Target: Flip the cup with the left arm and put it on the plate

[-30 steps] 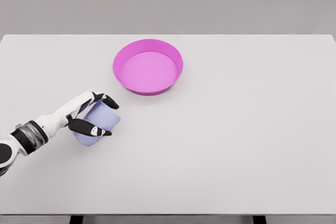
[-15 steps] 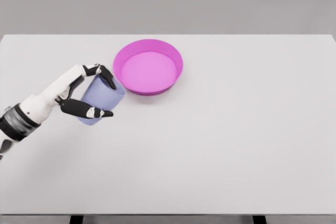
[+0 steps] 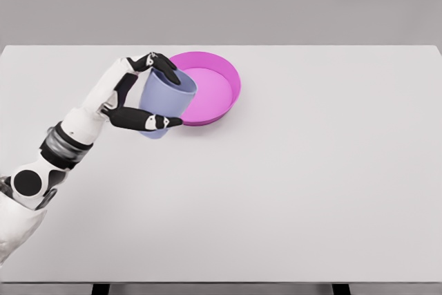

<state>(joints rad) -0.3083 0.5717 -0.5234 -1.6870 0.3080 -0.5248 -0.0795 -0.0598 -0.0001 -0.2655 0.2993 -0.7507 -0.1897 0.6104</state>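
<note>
The lavender cup (image 3: 166, 100) is held above the table at the left edge of the magenta plate (image 3: 214, 91), tilted so that its wider rim points up and to the right, toward the plate, and its narrower base points down and to the left. The left part of the plate's rim is overlapped by the cup in the head view; whether the cup touches the plate cannot be told. The cup is gripped by the left hand (image 3: 135, 98): dark fingers (image 3: 160, 62) are curled over the upper rim, and the thumb is pressed along the lower side of the wall, so the cup is pinched between them. The white left forearm runs down and to the left from the plate, and its shoulder is cut off by the lower left edge of the picture.

The plate is a round, shallow dish with a raised wall, lying flat near the far side of the white table (image 3: 311, 184), left of its middle. The table's surface is plain and matte, and its near edge is seen at the bottom of the picture, with two dark legs partly shown below it. Behind the table a plain grey wall (image 3: 311, 5) is seen. The inside of the cup is hidden from this angle.
</note>
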